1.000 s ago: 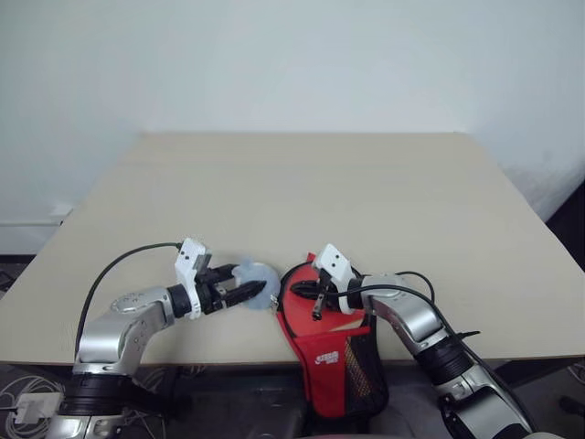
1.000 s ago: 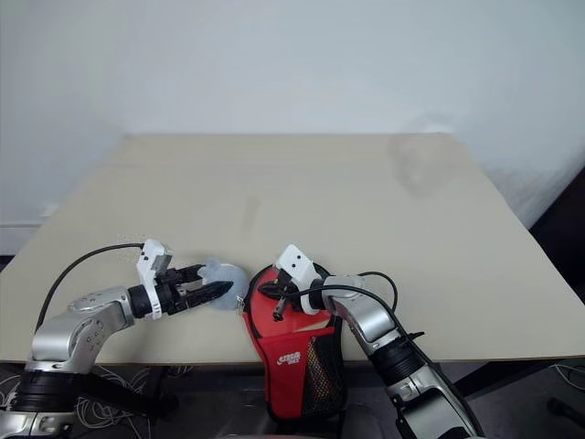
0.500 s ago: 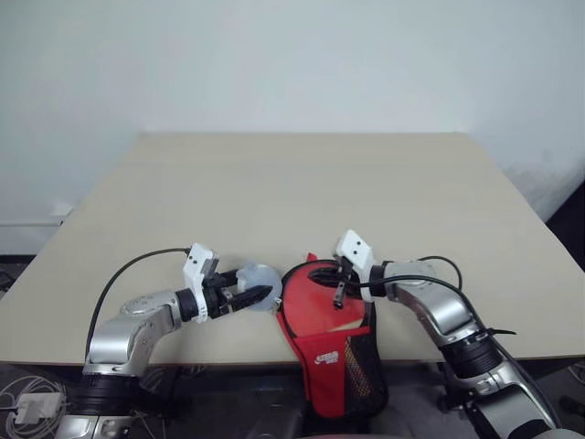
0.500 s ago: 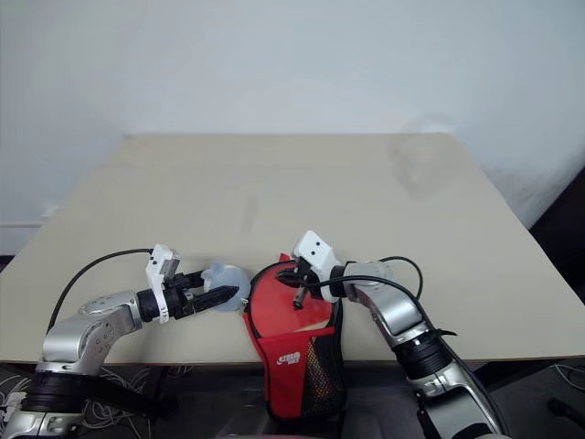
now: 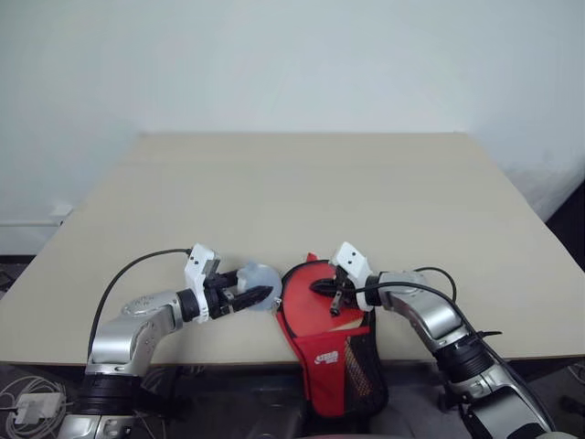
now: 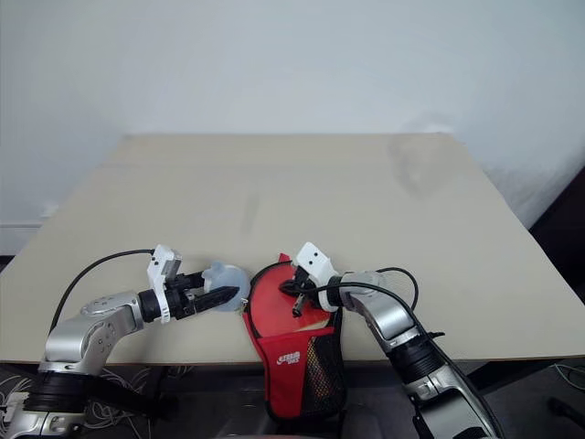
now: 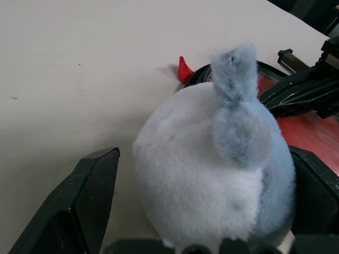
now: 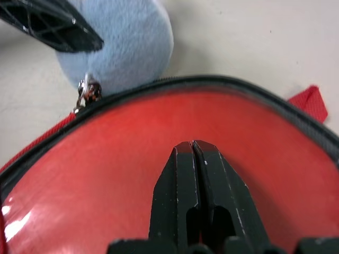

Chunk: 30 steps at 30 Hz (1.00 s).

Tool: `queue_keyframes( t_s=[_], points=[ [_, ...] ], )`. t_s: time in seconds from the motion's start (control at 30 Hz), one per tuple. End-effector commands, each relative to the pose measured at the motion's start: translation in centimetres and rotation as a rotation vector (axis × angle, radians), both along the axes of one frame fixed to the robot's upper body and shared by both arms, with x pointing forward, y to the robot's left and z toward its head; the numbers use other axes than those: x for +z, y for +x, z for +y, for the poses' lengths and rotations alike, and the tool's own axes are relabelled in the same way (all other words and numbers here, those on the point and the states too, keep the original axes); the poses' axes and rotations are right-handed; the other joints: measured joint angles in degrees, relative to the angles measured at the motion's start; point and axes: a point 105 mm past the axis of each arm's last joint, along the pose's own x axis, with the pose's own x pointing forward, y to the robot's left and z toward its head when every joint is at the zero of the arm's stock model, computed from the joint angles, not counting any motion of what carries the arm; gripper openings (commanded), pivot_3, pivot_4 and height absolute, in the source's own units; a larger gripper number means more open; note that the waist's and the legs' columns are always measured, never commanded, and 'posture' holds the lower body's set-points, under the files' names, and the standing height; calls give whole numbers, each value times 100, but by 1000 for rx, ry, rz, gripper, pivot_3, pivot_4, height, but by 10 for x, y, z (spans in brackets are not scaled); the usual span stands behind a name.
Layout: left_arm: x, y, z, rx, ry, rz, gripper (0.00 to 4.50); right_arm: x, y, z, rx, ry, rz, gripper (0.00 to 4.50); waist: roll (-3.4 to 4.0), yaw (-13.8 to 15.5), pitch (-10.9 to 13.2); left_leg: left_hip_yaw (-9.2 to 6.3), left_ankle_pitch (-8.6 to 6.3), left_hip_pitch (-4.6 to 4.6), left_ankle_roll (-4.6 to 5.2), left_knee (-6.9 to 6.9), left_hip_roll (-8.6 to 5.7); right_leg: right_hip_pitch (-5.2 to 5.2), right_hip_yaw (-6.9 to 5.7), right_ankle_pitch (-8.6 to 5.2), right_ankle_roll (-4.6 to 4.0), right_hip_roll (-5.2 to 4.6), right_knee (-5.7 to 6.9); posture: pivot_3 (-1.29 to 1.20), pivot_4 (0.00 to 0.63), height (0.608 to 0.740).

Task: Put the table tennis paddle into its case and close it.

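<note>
The case [image 5: 334,352] is a red pouch with black edging and a mesh panel. Its round end lies on the table's front edge and the rest hangs down over it. A fluffy pale-blue pompom [image 7: 212,174] hangs from the zipper pull [image 8: 87,91] at the round end's left rim. My left gripper [image 5: 260,294] is open, its fingers either side of the pompom. My right gripper [image 8: 192,145] is shut, its tips just over the glossy red round surface [image 8: 106,180]. I cannot tell whether that surface is the case's skin or the paddle's face. The paddle's handle is hidden.
The beige table [image 5: 302,192] stretches away behind both arms to a white wall. A small red loop [image 7: 184,69] sticks out from the case's far rim. Black cables run along both forearms.
My right gripper has slid a little to the right across the case's round end, still shut. The left gripper stays at the pompom.
</note>
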Motion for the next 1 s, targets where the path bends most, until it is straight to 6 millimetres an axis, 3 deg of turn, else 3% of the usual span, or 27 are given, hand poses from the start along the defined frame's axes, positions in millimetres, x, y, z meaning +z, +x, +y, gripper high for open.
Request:
queue_keyframes(
  t_s=[0.03, 0.83, 0.93, 1.0],
  points=[
    [7, 3, 3, 6, 19, -28, 4500, 6, 2, 10, 29, 10, -33, 41, 0, 0, 0, 0, 0, 0, 0, 0, 0, 0, 0, 0, 0, 0, 0, 0, 0, 707],
    [-5, 0, 0, 10, 4, 34, 4500, -2, -4, 22, 44, 17, -11, 41, 3, 1, -2, -1, 0, 5, -1, -4, 4, 1, 1, 5, -8, 8, 0, 0, 0, 707],
    [-7, -1, -1, 13, -5, 50, 3887, -2, -5, 22, 42, 19, -11, 0, 4, 1, -3, -1, -1, 5, -1, -4, 4, 1, 1, 5, -8, 9, 0, 0, 0, 707],
    [-7, -3, -4, -3, -25, 62, 3241, -2, -5, 22, 41, 20, -10, 0, 5, 1, -4, -1, -1, 6, -1, -4, 4, 1, 1, 5, -8, 9, 0, 0, 0, 707]
  ],
)
